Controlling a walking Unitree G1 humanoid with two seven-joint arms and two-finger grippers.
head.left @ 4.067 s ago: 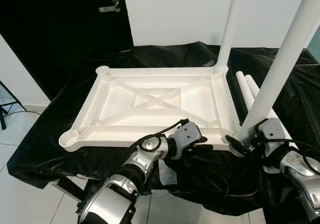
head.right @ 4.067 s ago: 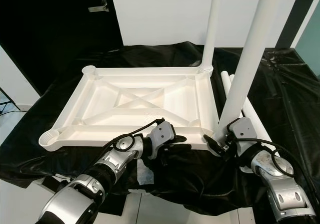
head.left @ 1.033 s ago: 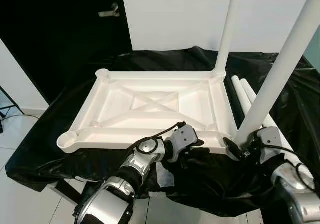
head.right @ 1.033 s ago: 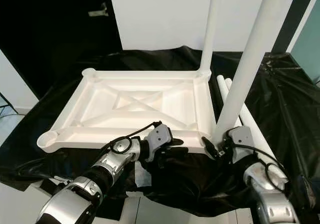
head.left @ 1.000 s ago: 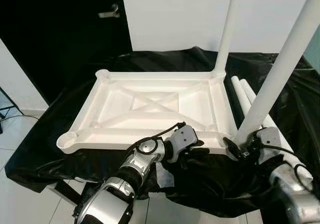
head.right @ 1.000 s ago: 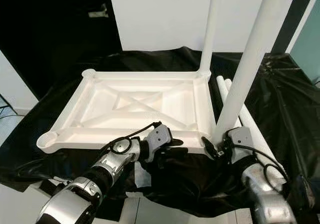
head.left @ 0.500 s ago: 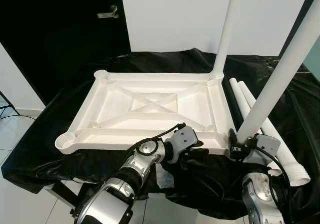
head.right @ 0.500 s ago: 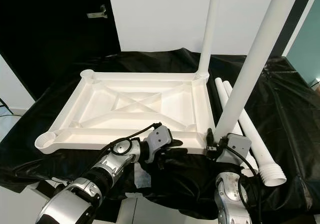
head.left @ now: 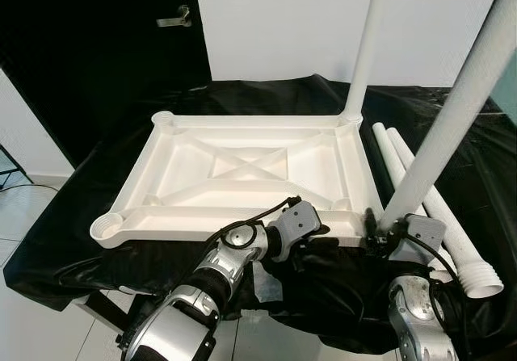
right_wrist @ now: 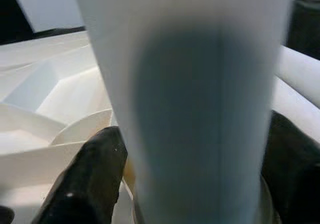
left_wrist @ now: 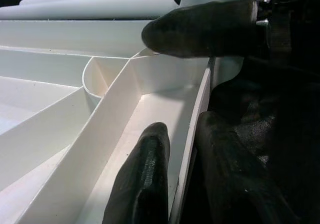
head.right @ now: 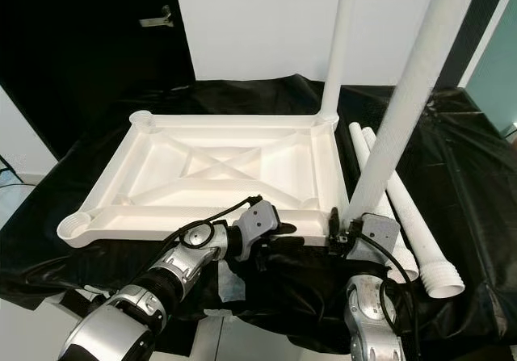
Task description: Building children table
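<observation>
The upturned tabletop (head.left: 250,175) fills mid-frame. The right gripper (head.right: 346,230) pinches the near leg (head.right: 396,115) at the lower-right corner socket (far leg already in), while the left gripper (left_wrist: 172,129) clamps the near rim. Next is probably twisting that leg home.

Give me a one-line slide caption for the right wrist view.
Right gripper clasps a white table leg standing in the corner socket of the upturned white tabletop.
</observation>
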